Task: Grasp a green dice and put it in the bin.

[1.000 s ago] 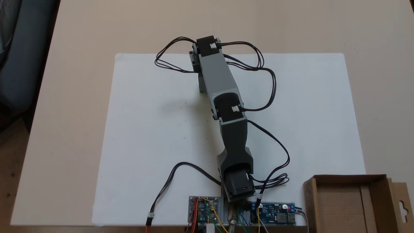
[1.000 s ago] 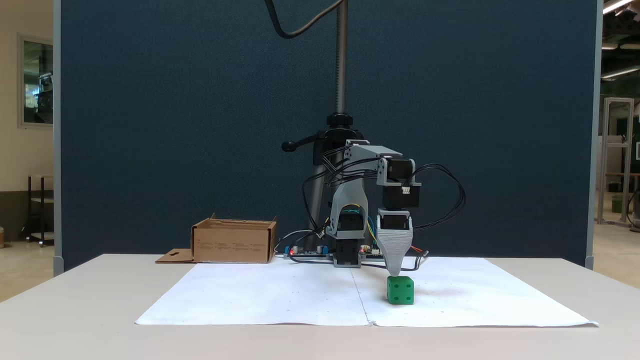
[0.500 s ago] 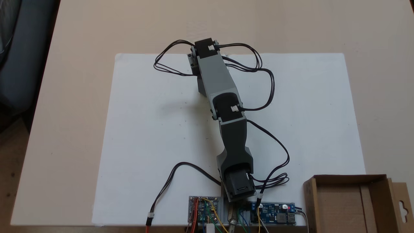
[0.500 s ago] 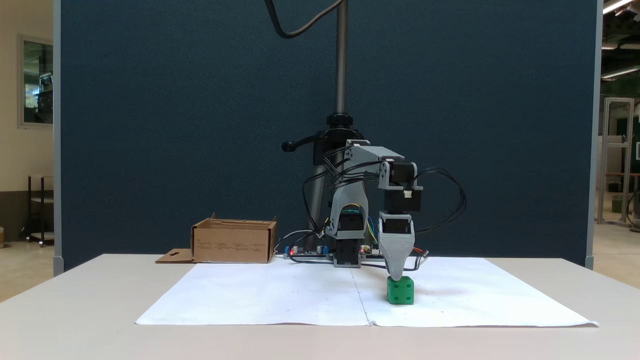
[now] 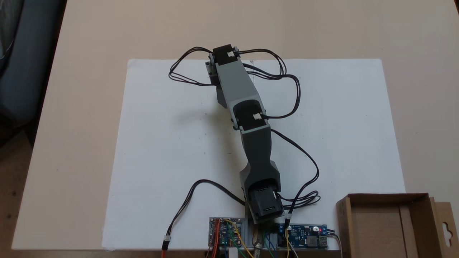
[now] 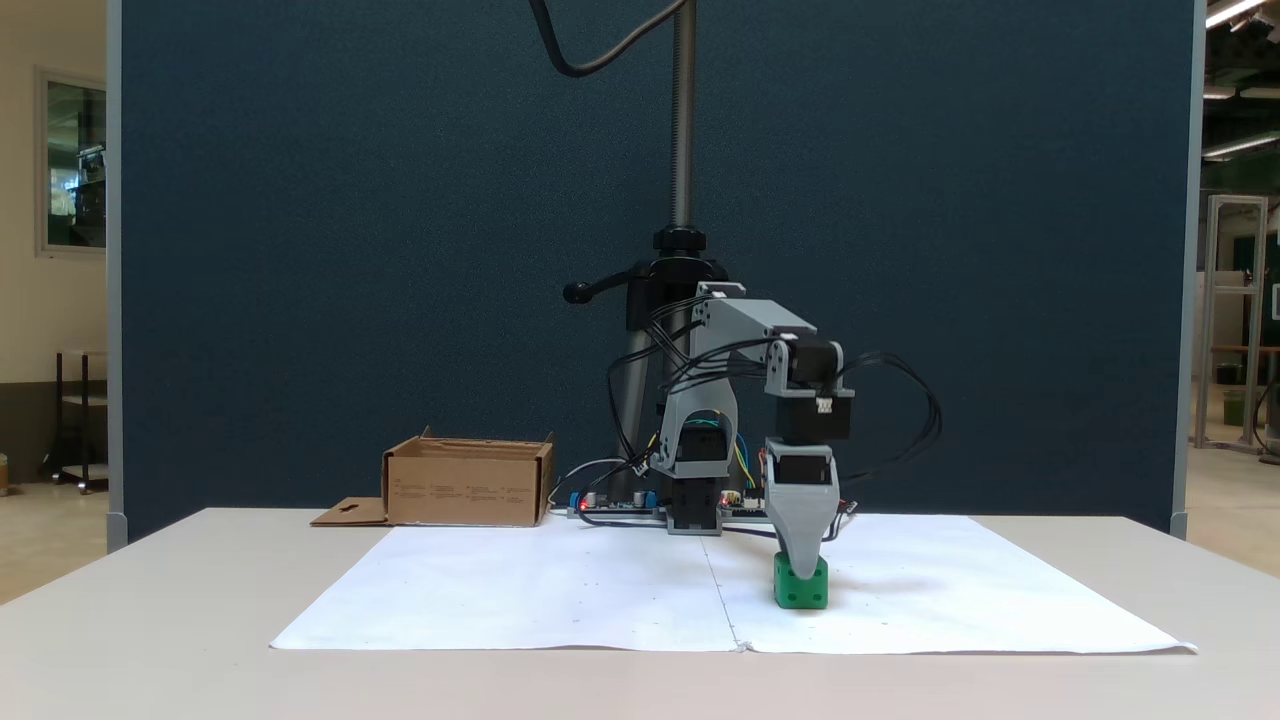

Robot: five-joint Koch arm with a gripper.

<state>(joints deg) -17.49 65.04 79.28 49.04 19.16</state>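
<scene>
One green dice on white paper, directly beneath the claw. Claw pointing straight down, grey printed tip overlapping the cube's top front; spread or pinching, cannot tell, with a single tip showing. Small glossy plastic cube, recessed pips, flat faces, likely easy to pinch square. Bin well off to the left in this view: low-walled brown cardboard, open-topped, slotted flap alongside. Matte pale bench below.

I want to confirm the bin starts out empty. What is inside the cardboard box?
In a fixed view from above, the cardboard box shows only its bare brown floor; its lower part is cut off by the picture's edge. The green dice sits on the paper.
</scene>
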